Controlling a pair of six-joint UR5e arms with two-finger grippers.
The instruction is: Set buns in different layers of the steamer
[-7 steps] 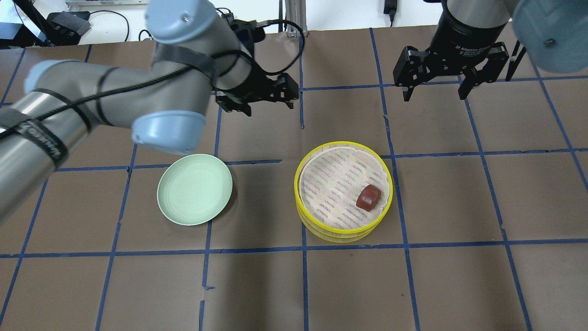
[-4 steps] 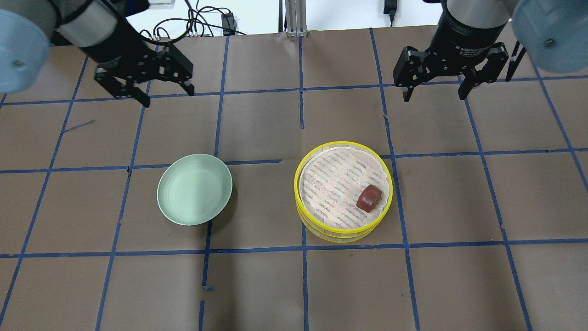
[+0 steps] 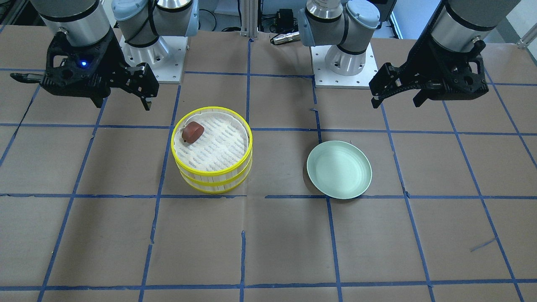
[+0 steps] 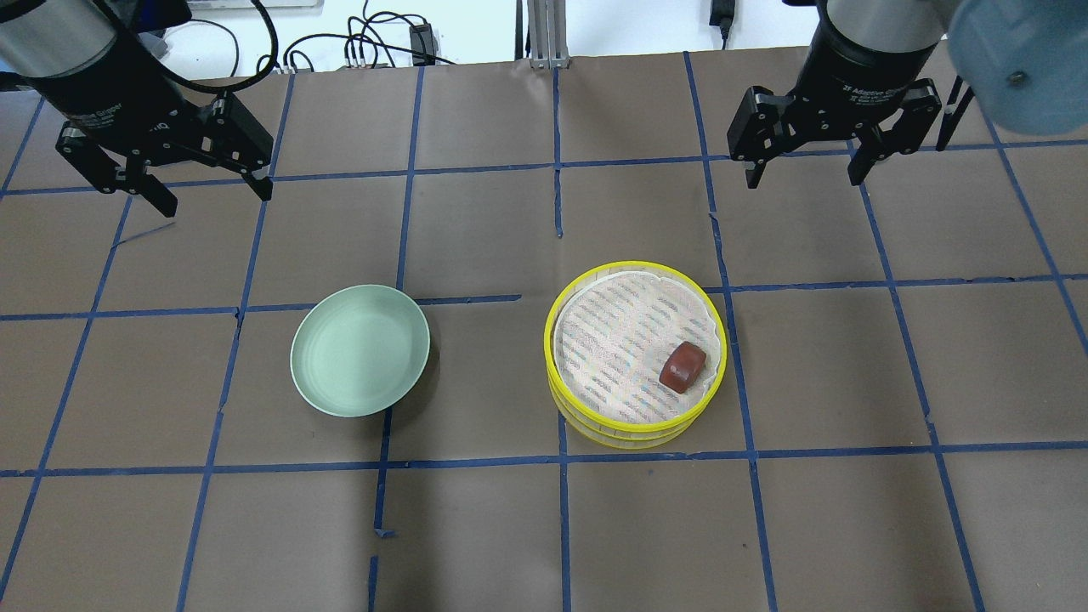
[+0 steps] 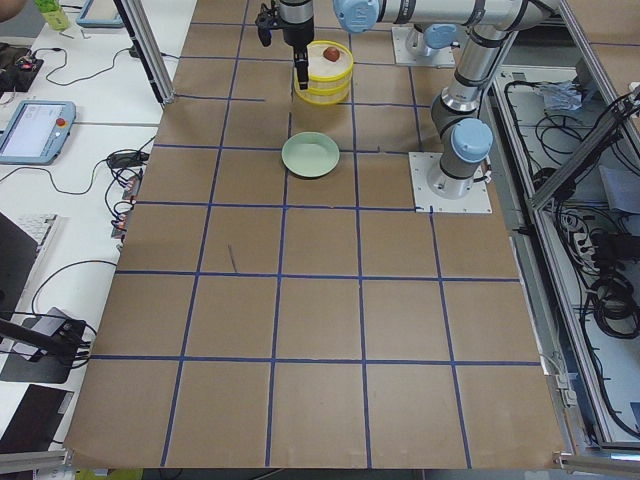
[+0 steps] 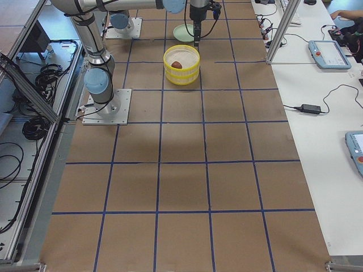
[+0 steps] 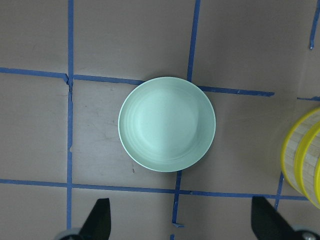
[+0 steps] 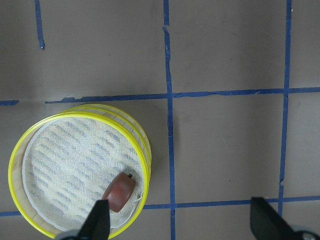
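High on the right hand (image 4: 803,180), on its black upper part, small white letters read about "2F Adaptive Gripper"; the last letters were not clear. The left hand (image 4: 215,201) carried similar white print at the same place, of which only "Adaptive Gripper" and "IQ" were partly readable. No other writing could be read.

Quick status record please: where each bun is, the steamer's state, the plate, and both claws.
steamer: two tiers stacked, no lid
reddish-brown bun: lying on the liner of the top tier, close to its rim
white bun: not visible in any view; inside of the lower tier is hidden
plate: pale green, empty, beside the steamer and apart from it
left claw: open, empty, raised beyond the plate
right claw: open, empty, raised beyond the steamer
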